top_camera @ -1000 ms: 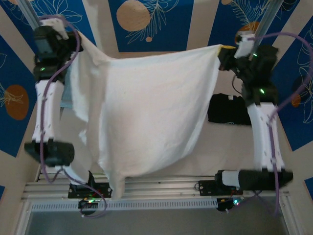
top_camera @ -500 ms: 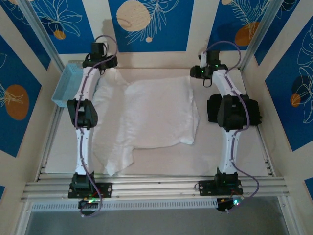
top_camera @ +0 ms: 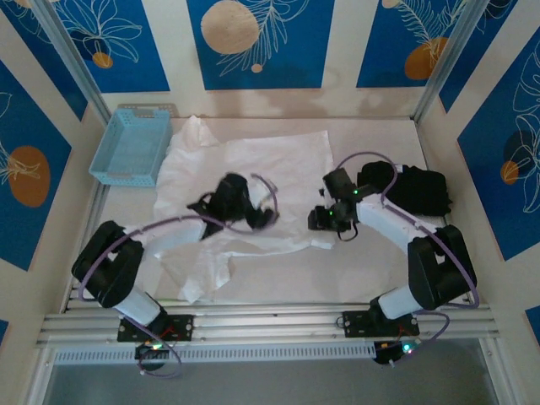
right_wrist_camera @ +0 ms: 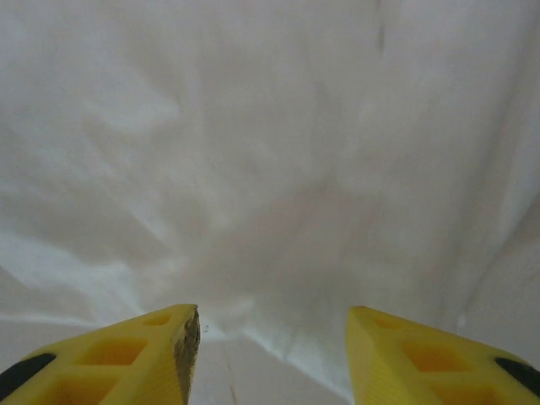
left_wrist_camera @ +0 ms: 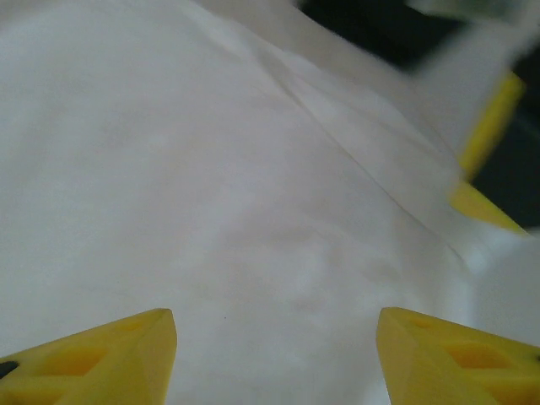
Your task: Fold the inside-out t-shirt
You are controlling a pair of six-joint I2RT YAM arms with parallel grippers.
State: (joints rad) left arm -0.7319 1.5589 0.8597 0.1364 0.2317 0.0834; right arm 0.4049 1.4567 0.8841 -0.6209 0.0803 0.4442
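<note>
Inside-out t-shirt [top_camera: 261,164] lies under left gripper [left_wrist_camera: 275,321] & just ahead of right gripper [right_wrist_camera: 272,314]; both w/ jaws spread, empty. White, wrinkled, roughly flat.

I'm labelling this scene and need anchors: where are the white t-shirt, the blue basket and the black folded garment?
white t-shirt [top_camera: 283,156], top external view, on the flat cloth beyond the two arms.
blue basket [top_camera: 131,148], top external view, on its bare mesh floor.
black folded garment [top_camera: 420,190], top external view, on its middle.
</note>
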